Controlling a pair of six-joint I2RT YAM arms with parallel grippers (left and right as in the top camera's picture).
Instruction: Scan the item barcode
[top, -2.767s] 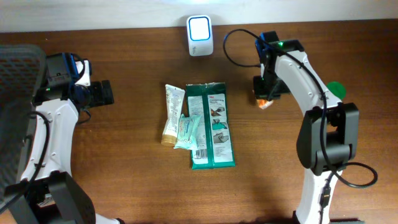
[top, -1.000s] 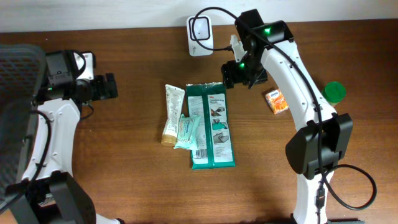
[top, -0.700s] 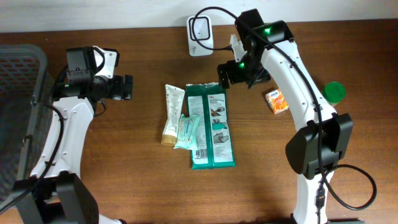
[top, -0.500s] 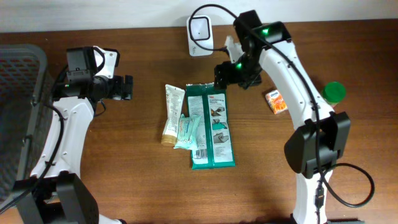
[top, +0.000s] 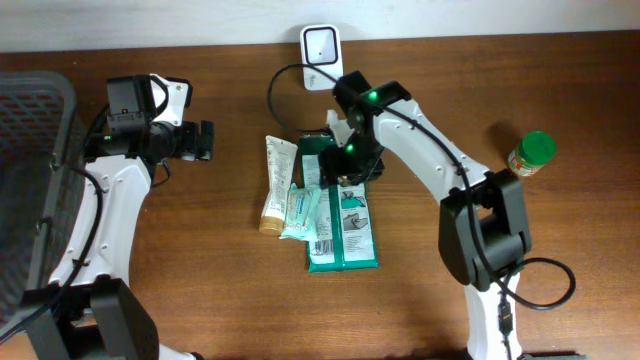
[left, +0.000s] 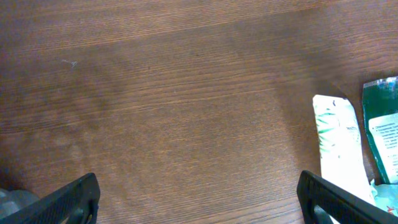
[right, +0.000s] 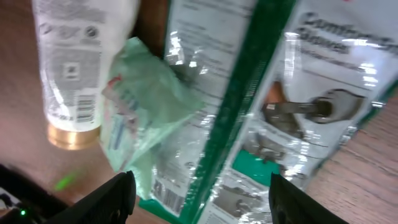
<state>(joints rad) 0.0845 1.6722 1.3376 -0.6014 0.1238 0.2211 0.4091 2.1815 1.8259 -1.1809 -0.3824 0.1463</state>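
Soft, fairly bright light falls from above in your overhead view, leaving only faint shadows beside the arms. Your right wrist view is smeared and soft, with white glare streaking the green foil pack (right: 292, 93). Your left wrist view shows the table (left: 174, 112) grain sharply.

Left arm (top: 108, 205) at 9 o'clock, elbow bent; left gripper (top: 203, 141) aimed toward 3 o'clock, jaws spread wide. Right arm (top: 428, 152) rises from 5 o'clock and folds toward 11 o'clock; right gripper (top: 345, 168) points downward, jaws apart.
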